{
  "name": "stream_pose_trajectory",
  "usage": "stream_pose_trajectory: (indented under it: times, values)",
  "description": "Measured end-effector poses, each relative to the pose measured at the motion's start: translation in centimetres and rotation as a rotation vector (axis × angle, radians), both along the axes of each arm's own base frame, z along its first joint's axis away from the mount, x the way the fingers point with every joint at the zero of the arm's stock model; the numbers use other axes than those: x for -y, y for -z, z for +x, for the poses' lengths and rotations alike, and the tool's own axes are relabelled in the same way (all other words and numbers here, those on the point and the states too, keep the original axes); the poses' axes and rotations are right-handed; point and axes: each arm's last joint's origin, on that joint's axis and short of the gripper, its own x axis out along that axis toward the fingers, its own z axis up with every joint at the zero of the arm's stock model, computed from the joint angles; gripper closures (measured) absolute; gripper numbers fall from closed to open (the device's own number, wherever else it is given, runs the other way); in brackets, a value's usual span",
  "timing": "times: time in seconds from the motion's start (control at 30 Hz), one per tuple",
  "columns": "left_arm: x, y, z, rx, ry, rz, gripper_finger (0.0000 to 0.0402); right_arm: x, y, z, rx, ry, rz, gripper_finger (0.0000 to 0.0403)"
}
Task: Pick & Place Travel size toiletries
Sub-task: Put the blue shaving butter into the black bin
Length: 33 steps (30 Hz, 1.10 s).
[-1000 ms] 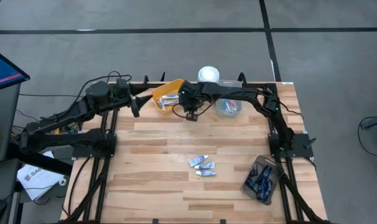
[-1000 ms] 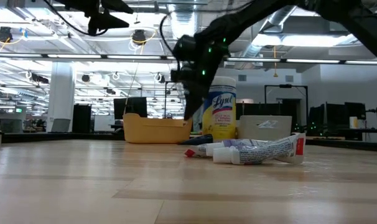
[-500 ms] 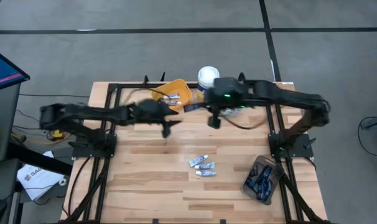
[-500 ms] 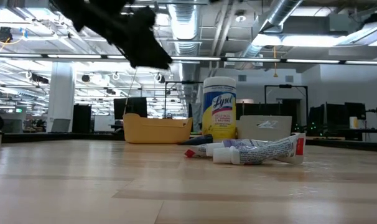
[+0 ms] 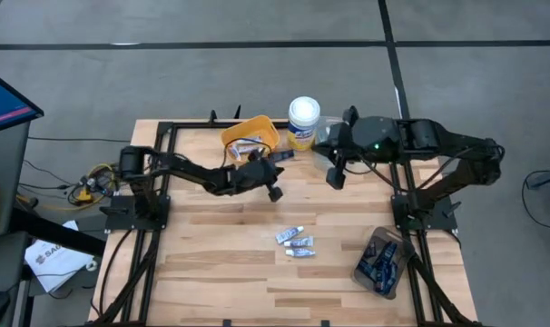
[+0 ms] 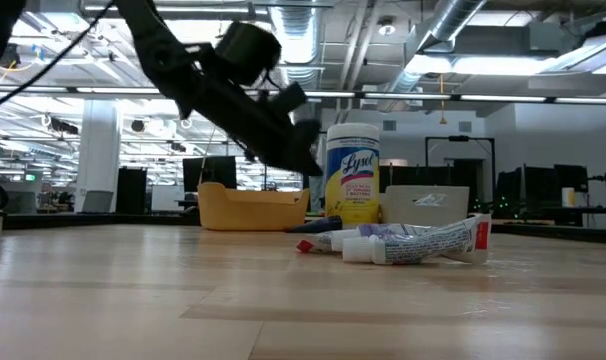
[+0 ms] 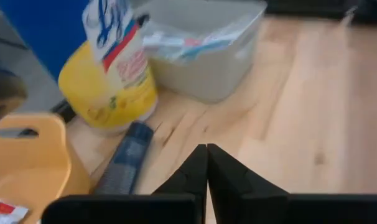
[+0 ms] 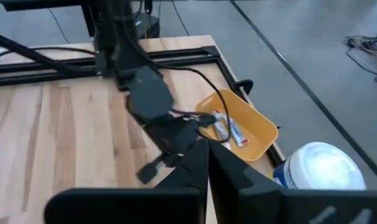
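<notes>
- Three little toiletry tubes [image 5: 296, 242] sit loose mid-table, bunched together; low view shows one with a red tip [image 6: 480, 233].
- At about 11 o'clock from that bunch there's a yellow bin [image 5: 241, 133] with a couple more tubes inside [image 8: 227, 129].
- A flat dark navy tube [image 7: 126, 158] lies just beside the yellow Lysol canister [image 5: 303, 123], between it and the bin.
- Clear tub [image 7: 204, 59] by the canister has tubes in it too.
- Dark tray [image 5: 381, 261] at the bunch's 4 o'clock holds blue packets.
- Left gripper [image 5: 274, 185] hovers at 12 o'clock of the bunch, fingers pressed together, empty.
- Right gripper [image 5: 335, 175] hangs at 1 o'clock, also closed up on nothing.
</notes>
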Motion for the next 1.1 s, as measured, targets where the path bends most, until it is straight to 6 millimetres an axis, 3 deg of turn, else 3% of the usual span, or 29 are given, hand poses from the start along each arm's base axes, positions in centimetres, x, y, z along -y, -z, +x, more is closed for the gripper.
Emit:
stream_pose_trajectory:
  times: [0.27,0.5,0.8,0.97,1.1]
  values:
    - [-3.6,1.0,0.9,-0.035,-0.162,-0.02,0.0401,-1.5,0.8,0.1,-0.055,-0.025,0.01,0.0403]
    - [-6.3,1.8,-0.2,-0.046,-0.223,-0.137,0.0401,-2.5,0.8,0.0,-0.057,-0.055,0.016,0.0403]
    - [-6.3,2.5,-0.4,-0.091,-0.258,-0.124,0.0401,-2.7,0.8,-0.1,-0.054,-0.057,0.024,0.0403]
    - [-6.0,3.9,-0.4,-0.175,-0.207,-0.125,0.0401,-2.7,0.8,-0.1,-0.06,-0.053,0.027,0.0403]
    - [-5.0,4.2,-0.3,-0.225,-0.166,-0.13,0.0398,-2.0,1.9,-0.5,-0.169,0.054,-0.007,0.0403]
